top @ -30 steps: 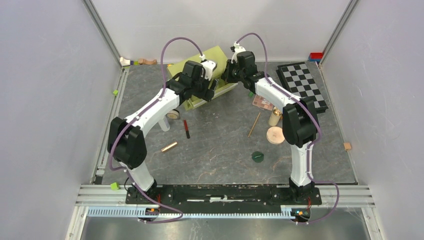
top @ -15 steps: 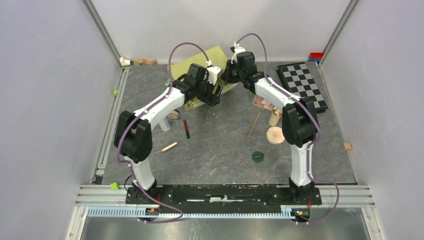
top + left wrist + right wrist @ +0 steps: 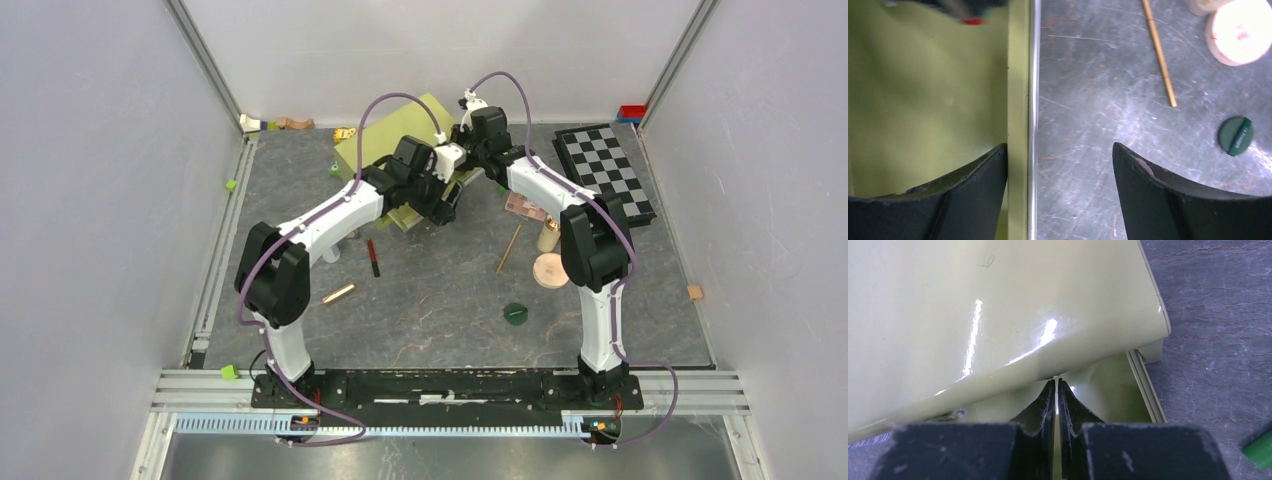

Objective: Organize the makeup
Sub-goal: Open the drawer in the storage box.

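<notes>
Reaches both arms to the far middle of the tabletop [image 3: 440, 290], elbows bent so that the wrists nearly meet over a pale yellow-green case [image 3: 400, 120]. Pinches the thin edge of the glossy, partly raised lid [image 3: 998, 305] with the right hand [image 3: 1056, 382], its black fingers pressed almost flat together on it. Holds the left hand [image 3: 1059, 150] spread wide and grasping nothing, straddling the case's straight rim: one curved matte-black finger over the smooth green side, the other above the scuffed grey, stone-look surface. Shows most of the makeup lying loose on the tabletop outside the case: a flat round green disc [image 3: 515, 313] toward the front middle, a round tan compact [image 3: 550, 270] just beside the right arm, a slim gold-brown stick [image 3: 509, 248] lying slanted to its left, a pink-brown square palette [image 3: 525, 207] partly hidden by the right forearm, and a red-black pencil [image 3: 373, 257] and shiny rose-gold tube [image 3: 338, 293] on the left side. Catches the end of a green stick [image 3: 1259, 450] at the corner of the right wrist view. Has a black-and-white chequered board [image 3: 604, 165] at the far right.
</notes>
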Controlling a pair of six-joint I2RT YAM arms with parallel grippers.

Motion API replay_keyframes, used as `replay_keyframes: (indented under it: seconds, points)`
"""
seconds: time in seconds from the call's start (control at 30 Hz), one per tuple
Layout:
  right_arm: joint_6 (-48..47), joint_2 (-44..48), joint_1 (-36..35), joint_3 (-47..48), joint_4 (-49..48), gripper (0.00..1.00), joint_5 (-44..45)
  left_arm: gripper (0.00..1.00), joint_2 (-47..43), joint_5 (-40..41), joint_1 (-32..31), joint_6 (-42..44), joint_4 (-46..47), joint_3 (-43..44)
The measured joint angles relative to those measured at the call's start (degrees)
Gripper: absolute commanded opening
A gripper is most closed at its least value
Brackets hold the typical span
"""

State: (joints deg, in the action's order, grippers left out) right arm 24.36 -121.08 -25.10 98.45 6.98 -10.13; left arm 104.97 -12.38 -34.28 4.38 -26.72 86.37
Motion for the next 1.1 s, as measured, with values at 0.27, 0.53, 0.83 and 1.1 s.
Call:
replay_keyframes:
  seconds: [0.27,0.53,0.83,1.1]
  points:
    - [0.07,0.0,0.0,0.0,0.31,0.09,-0.33,0.77,0.0,-0.09,-3.74,1.46,-1.49,-0.09]
    - [0.22,0.0,0.0,0.0,0.35,0.1,-0.26,0.85,-0.61,0.07,-3.96,1.68,-2.05,-0.2]
    - [-0.59,3.72,0.0,-2.45,1.2,0.1,3.93,0.9,-3.85,1.81,-4.66,1.44,-2.93,-0.2]
    - [-2.21,10.49,0.0,-4.94,2.23,0.15,9.18,0.9,-6.49,3.91,-4.7,1.27,-2.25,-0.76]
